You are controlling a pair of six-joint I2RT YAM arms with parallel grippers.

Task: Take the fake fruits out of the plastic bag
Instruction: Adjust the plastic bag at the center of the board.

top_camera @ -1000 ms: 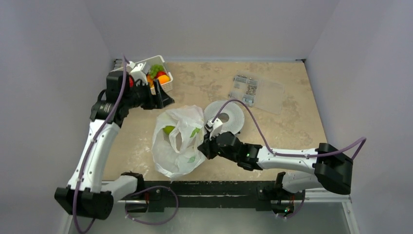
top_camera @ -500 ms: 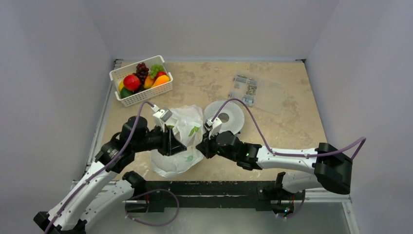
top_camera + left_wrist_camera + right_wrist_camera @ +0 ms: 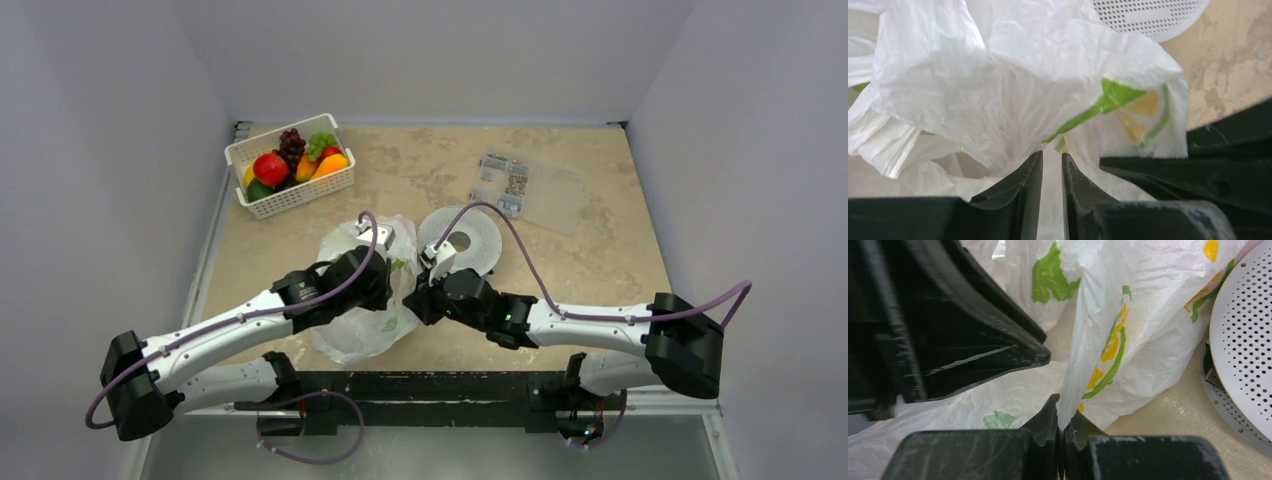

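The plastic bag [image 3: 350, 335], white with green leaf prints, lies crumpled at the near middle of the table. My left gripper [image 3: 388, 282] is over the bag's top. In the left wrist view [image 3: 1052, 160] its jaws stand a narrow gap apart, with nothing gripped between them. My right gripper [image 3: 416, 300] is shut on a fold at the bag's right edge, as the right wrist view [image 3: 1063, 425] shows. A green sliver [image 3: 859, 86] shows inside the bag. Fake fruits, among them a red apple [image 3: 271, 168], lie in the white basket [image 3: 300, 198].
A white perforated disc [image 3: 470, 240] lies just right of the bag, close to my right gripper. A flat clear packet [image 3: 527, 190] lies at the back right. The basket stands at the back left corner.
My left arm has come down to the bag and nearly closed its jaws. My right gripper has held the bag's right edge throughout.
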